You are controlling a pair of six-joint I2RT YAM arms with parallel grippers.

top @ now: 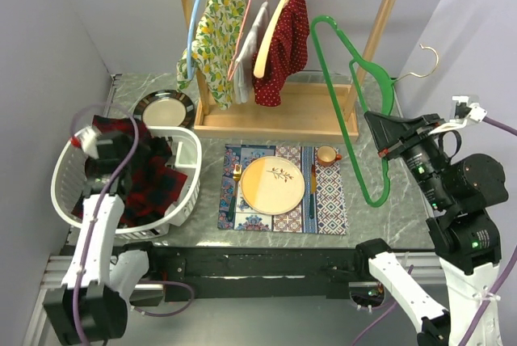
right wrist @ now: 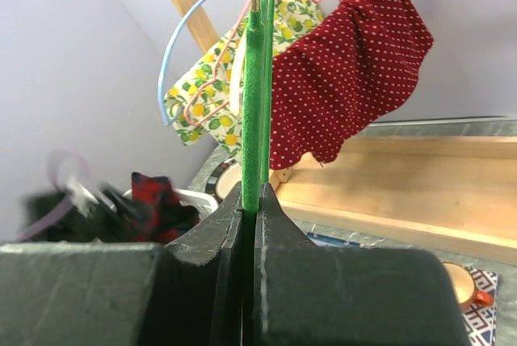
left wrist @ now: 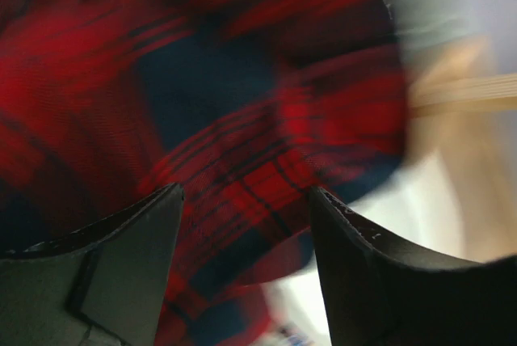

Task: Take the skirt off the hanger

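Since the right claw (right wrist: 250, 200) is clamped on the bare green hanger (right wrist: 254, 79), holding it up off the tabletop (top: 404, 213), the plaid skirt (top: 149, 180) lies free in the white basket (top: 192, 188). The left claw (left wrist: 246, 192) is spread wide just above it, apparently letting go.

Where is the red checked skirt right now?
In the top view, the red checked skirt lies in the white basket on the left side, just left of the patterned placemat holding the plate.
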